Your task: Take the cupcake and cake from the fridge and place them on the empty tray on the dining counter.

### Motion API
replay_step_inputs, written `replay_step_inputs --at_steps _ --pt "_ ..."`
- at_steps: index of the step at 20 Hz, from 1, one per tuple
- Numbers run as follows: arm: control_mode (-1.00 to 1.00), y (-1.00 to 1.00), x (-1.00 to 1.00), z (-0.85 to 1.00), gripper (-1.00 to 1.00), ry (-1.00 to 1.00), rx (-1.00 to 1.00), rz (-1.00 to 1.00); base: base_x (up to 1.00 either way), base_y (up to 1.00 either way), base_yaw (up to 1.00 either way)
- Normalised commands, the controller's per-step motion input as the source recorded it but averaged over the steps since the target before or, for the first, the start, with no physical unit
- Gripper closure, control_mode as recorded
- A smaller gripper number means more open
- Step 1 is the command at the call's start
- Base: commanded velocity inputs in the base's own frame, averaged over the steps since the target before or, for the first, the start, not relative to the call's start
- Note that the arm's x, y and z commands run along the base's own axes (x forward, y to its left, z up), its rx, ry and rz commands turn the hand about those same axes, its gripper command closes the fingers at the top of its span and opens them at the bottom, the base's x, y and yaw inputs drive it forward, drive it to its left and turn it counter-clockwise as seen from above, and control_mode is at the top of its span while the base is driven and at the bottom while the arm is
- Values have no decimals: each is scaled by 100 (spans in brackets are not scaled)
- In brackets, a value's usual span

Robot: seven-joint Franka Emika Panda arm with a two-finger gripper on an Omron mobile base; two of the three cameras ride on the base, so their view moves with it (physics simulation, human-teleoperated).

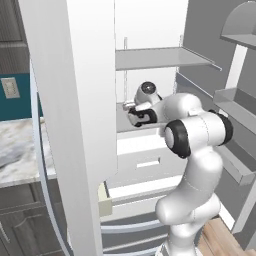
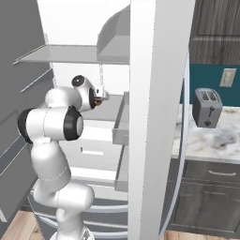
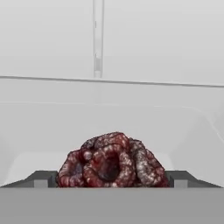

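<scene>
Arm is reaching into the open fridge (image 1: 150,30), wrist over the middle shelf (image 1: 125,122). In the hand view the cake (image 3: 111,159) sits at 6 o'clock, dead centre, on the white shelf floor, back wall behind it at 12.

Pincer (image 3: 111,183): fingertips show at roughly 8 and 4 o'clock of the cake, one each side, jaws spread wide. I can see a fingertip against each side of it, so I read it as gripping, not just straddling. Cake held.

Handling call, my judgement only:
- Small, dark red, lumpy top with pale speckles. Likely light; weight won't be the issue.
- Soft and crumbly. Hard squeeze will dent or split it.
- Knobbly surface should give decent friction, so slip risk is low with modest force.
- Hold it low on the sides, across the widest part, pads square to the flanks. Avoid the top lumps; they look like they'd shear off.
- Lift straight up off the shelf before backing out.

Can't tell how deep the fingertips reach along its sides; the lower part is hidden at the frame bottom.
</scene>
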Motion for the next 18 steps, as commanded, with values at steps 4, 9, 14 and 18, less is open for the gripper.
replay_step_inputs --at_steps 4,9,14,18 --pt "-100 -9 -100 95 100 -13 8 -3 0 0 0" --pt "-100 0 -100 99 100 0 12 -2 0 0 0" --pt "-100 0 -100 98 100 1 6 -1 0 0 0" --pt "-100 0 -100 82 100 6 0 -1 0 0 0"
